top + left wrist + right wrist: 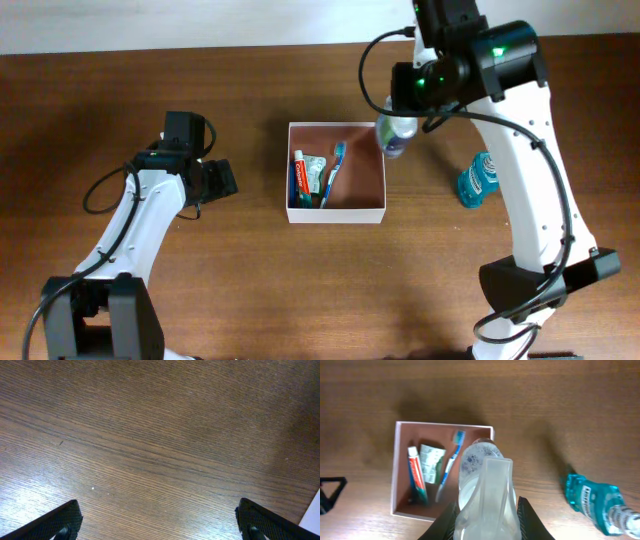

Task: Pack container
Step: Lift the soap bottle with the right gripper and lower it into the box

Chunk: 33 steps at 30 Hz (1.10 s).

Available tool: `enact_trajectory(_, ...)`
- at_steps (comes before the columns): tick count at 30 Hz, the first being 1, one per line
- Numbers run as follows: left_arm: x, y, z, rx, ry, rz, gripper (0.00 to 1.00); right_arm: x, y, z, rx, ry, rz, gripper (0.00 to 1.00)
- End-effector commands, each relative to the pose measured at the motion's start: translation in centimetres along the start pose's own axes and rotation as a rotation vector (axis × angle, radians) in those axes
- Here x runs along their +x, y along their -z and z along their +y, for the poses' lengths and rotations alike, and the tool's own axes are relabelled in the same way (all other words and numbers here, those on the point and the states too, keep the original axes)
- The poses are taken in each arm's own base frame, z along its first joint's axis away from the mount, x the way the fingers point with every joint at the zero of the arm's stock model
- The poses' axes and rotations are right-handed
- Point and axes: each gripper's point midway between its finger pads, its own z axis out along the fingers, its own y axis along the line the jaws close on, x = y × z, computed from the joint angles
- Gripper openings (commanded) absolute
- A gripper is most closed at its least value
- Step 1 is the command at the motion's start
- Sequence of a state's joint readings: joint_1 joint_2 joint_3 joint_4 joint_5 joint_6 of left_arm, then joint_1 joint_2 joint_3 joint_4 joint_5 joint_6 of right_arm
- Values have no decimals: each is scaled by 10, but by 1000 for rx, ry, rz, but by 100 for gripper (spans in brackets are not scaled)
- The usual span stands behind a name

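The clear bottle [482, 485] sits closest to the right wrist camera. The right gripper [487, 516] is closed on its cap, one finger on each side. Foamy liquid shows inside, and I can make out a label on it. From overhead it hangs over the far right corner of the container, probably because the right half of the floor is bare and can take it.

The desk [150, 60] is dark brown wood grain. The left gripper [158, 521] hovers over it to the left of the container. Its fingers are spread wide with nothing between them, and it seems parked out of the way while the other arm works.

The container [336, 214] is a square white-walled box with a pinkish-brown floor, at the middle of the desk. Its contents are bunched toward the left half, which keeps room for something bulkier.

A teal mouthwash bottle [476, 180] stands upright on the desk, well to the right of the container and not yet packed. It has a label, but the print is too small to read.

Inside the container, a red and white toothpaste tube [299, 178] lies along the left wall, its lettering reading "Colgate". A white and green tube [431, 462] lies just beside it, its print unreadable. A blue toothbrush [449, 467] lies next to the tubes, its bristle end toward the far wall.
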<state>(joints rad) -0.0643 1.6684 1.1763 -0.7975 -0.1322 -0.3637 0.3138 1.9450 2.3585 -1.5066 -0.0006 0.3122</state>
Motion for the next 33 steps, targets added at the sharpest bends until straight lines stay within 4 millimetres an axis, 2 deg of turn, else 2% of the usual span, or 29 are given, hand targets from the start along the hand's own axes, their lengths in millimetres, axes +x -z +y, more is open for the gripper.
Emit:
enact_trajectory(1, 0, -3, 2, -10, 3, 5, 99, -9, 16, 15, -33, -24, -70, 19)
enact_trajectory(5, 0, -3, 2, -10, 4, 5, 99, -11, 11, 33, -48, 10, -87, 19)
enact_trajectory(12, 0, -3, 2, -10, 3, 5, 99, -7, -10, 39, 13, 24, -64, 19)
enact_trajectory(33, 0, -3, 2, -10, 3, 5, 99, 6, -86, 34, 96, 15, 84, 19)
